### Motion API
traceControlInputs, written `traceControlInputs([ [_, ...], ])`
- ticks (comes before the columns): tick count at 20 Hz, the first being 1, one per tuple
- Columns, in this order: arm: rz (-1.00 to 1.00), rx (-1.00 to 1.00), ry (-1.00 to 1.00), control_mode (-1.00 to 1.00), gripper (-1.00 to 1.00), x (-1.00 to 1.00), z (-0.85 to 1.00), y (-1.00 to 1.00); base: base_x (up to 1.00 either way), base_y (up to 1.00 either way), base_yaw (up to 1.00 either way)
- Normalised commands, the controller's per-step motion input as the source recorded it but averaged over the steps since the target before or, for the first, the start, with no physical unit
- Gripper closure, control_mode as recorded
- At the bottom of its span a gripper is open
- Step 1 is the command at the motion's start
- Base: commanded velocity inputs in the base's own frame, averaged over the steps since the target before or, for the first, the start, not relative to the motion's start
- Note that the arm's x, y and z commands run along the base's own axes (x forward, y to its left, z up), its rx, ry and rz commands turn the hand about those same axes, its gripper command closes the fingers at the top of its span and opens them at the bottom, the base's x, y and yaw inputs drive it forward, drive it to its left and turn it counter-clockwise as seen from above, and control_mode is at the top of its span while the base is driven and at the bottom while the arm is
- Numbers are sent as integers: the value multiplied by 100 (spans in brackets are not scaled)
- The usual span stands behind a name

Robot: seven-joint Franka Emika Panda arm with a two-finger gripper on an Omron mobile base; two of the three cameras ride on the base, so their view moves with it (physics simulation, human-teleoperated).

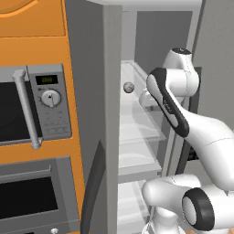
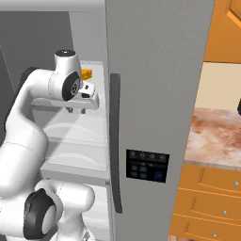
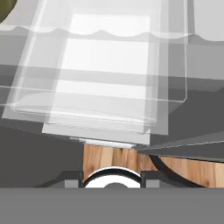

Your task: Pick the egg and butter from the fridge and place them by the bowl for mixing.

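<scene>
The fridge point(image 1: 112, 68) stands open, with my arm reaching in over its glass shelves point(image 3: 105, 87). In the left base view the egg point(image 1: 129, 87), a tiny pale ball, rests on an upper shelf just left of my hand. The right base view shows the butter point(image 2: 86, 74), a small yellow-orange chunk, at the back of the same shelf, just behind and above my gripper point(image 2: 76, 111). In the hand view the gripper point(image 3: 114, 181) points down at the shelves, open, with nothing between its tips. A dark shape point(image 2: 239, 107) on the counter, cut off by the right edge, is too partial to identify as the bowl.
A microwave point(image 1: 32, 107) and a wall oven point(image 1: 27, 196) sit in orange cabinetry left of the fridge. The left fridge door's black handle point(image 1: 93, 183) stands close to my base. The right door point(image 2: 150, 70) with its dispenser panel point(image 2: 146, 165) separates me from a marbled counter point(image 2: 214, 134).
</scene>
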Motion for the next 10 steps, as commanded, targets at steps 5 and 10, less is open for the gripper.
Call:
traceControlInputs([
  [5, -4, -2, 5, -100, -100, 22, 0, 6, 0, 0, 0],
  [10, 0, -4, -8, -100, -100, 9, 0, 26, 0, 0, 0],
])
